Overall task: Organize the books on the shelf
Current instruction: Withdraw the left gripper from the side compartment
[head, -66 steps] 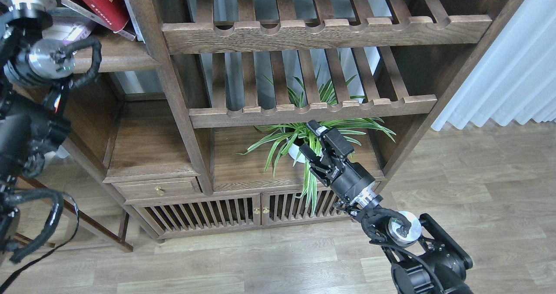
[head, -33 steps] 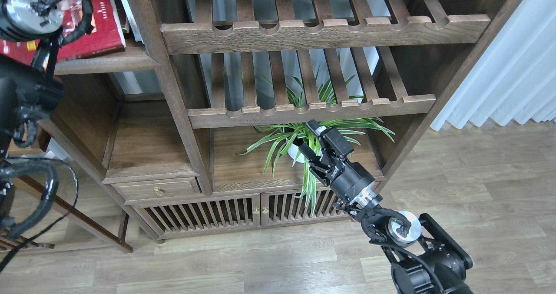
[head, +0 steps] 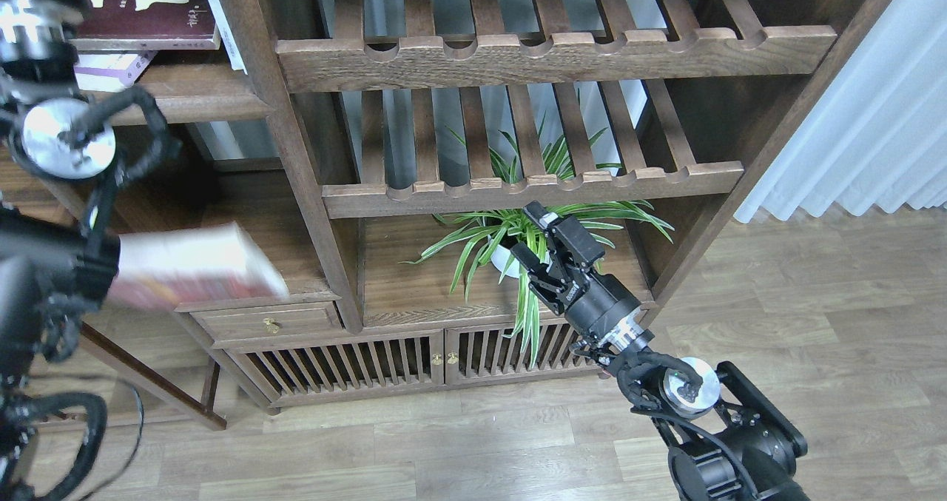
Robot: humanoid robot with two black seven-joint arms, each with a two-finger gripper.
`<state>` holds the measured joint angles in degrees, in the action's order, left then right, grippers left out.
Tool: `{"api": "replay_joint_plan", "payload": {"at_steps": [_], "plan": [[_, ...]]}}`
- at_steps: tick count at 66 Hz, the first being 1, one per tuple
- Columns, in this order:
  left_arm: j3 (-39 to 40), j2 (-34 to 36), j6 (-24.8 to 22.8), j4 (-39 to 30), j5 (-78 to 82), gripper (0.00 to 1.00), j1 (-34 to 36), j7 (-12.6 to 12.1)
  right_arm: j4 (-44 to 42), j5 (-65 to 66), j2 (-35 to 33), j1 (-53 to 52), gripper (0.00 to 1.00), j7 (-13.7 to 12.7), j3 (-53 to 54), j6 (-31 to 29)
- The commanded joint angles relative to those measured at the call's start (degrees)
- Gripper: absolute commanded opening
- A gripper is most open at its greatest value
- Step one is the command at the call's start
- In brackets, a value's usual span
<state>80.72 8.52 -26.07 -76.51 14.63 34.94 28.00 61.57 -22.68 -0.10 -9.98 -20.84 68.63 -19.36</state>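
Note:
On the shelf (head: 194,95) at the top left, a dark maroon book (head: 148,12) with big pale-yellow characters lies flat on a pale lavender-white book (head: 112,70). A thick book (head: 194,264) with a white page block and a reddish cover shows much lower. It is blurred, in front of the lower-left compartment, beside my left forearm (head: 44,264). Nothing holds it. My left arm's wrist ring (head: 29,24) is at the top-left corner; its fingers are cut off by the frame. My right gripper (head: 534,236) is open and empty in front of the plant.
A potted spider plant (head: 518,242) stands in the lower middle compartment. Two slatted racks (head: 533,190) with notched rails sit above it. A small drawer (head: 270,322) and slatted cabinet doors (head: 385,364) are below. White curtain (head: 873,116) at right, wood floor below.
The red book has left the top-left shelf and is now far lower, blurred. My left arm's wrist disc has dropped lower. The maroon and lavender books now show. The right arm barely moved.

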Motion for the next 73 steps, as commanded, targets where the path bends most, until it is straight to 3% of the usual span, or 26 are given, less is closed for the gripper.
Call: {"api": "replay_joint_plan", "payload": {"at_steps": [1, 8, 21, 22, 43, 61, 73], "plan": [[-0.13, -0.52, -1.93, -2.15, -0.39, 0.98, -4.09, -0.75, 0.13, 0.0, -0.08, 0.13, 0.98, 0.01, 0.01, -0.15], [-0.13, -2.36, -1.93, -2.6, -0.57, 0.98, -6.9, -2.77, 0.22, 0.0, -0.08, 0.22, 0.98, 0.01, 0.01, -0.24], [-2.41, -7.63, -1.93, -2.6, -0.57, 0.98, -12.7, -11.2, 0.66, 0.0, 0.1, -0.04, 0.98, 0.01, -0.07, -0.15], [-3.8, -8.52, -1.93, -2.6, -0.57, 0.98, -15.67, -12.77, 0.66, 0.0, 0.1, -0.13, 0.98, 0.01, -0.07, -0.15], [-17.17, -8.52, -1.93, -1.98, -0.48, 0.99, -26.33, -13.32, 1.01, -0.09, 0.1, -0.13, 0.98, 0.01, 0.01, -0.24], [-23.77, -8.52, -1.93, 1.0, -0.31, 0.99, -28.44, -15.6, 1.45, -0.09, -0.08, -0.13, 0.99, 0.01, 0.01, -0.24], [-23.86, -8.52, -1.93, 1.89, -0.31, 0.99, -28.35, -15.69, 1.71, -0.09, -0.08, -0.13, 0.99, 0.01, 0.01, -0.24]]}}
